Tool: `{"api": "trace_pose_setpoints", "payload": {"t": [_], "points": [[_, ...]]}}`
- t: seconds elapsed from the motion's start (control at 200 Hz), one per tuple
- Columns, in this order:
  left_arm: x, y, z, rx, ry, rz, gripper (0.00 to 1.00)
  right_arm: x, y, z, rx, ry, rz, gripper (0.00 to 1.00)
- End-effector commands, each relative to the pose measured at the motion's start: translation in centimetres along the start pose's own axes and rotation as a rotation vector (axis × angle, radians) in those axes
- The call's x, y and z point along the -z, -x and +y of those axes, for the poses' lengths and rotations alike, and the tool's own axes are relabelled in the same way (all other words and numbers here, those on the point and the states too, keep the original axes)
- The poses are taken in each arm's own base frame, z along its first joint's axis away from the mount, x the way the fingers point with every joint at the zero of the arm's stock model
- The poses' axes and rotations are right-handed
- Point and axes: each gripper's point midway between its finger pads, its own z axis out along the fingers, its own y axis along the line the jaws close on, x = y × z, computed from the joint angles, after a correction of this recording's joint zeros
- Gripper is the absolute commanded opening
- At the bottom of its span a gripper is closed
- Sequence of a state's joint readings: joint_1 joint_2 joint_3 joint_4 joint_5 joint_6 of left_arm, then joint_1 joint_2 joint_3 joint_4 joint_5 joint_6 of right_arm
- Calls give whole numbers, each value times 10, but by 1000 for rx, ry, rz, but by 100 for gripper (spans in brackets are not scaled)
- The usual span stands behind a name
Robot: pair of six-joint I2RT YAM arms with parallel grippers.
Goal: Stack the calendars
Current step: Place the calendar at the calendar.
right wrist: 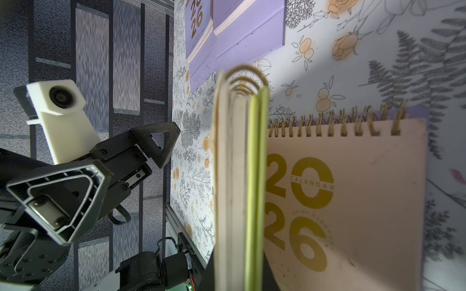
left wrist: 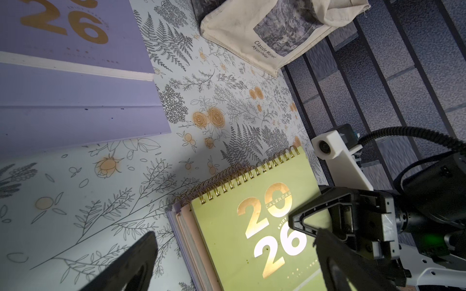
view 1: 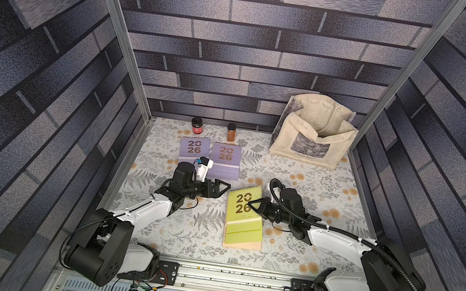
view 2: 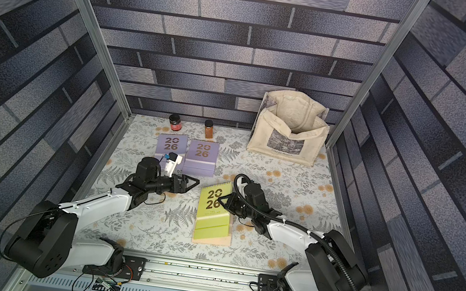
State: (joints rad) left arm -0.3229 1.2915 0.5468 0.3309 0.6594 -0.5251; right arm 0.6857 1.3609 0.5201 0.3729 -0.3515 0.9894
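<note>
Card covers and wire binding should make the yellow-green spiral-bound "2026" calendar (view 1: 243, 206) light, stiff and slick, best pinched at a side edge, as the right pincer (view 1: 251, 202) does now, clamped on it below frame centre over the peach calendar (view 1: 242, 245). The left pincer (view 1: 226, 187) hangs spread beside it. Higher in the frame lie two lavender calendars (view 1: 225, 157), and the cream tote bag (view 1: 313, 139) sits upper right, out of the way.

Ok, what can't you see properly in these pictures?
- Peach calendar: in both top views the yellow-green calendar covers it; only an edge shows.
- Lavender calendar under the pile: just a thin edge, left wrist view.
- Back-left lavender calendar: lower part behind the left arm's camera, top views.
- Jars: labels too small, top views.
- Right tool: its grip is blurred by the close yellow-green calendar, right wrist view.
</note>
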Motion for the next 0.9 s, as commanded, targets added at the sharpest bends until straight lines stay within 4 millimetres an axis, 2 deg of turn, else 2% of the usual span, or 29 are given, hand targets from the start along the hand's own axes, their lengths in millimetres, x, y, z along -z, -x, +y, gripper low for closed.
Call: {"api": "trace_pose_setpoints", "payload": {"t": [0.0, 0.311, 0.621, 0.897], "points": [[-3, 5, -12, -26, -43, 1, 100, -2, 3, 10, 4, 64, -7, 0], [-4, 2, -14, -27, -57, 14, 100, -4, 0, 3, -5, 54, -5, 0], [-4, -5, -29, -37, -108, 53, 100, -3, -4, -10, -13, 23, -10, 0], [-12, -27, -43, -47, -158, 136, 100, -5, -7, -18, -17, 4, -4, 0]]}}
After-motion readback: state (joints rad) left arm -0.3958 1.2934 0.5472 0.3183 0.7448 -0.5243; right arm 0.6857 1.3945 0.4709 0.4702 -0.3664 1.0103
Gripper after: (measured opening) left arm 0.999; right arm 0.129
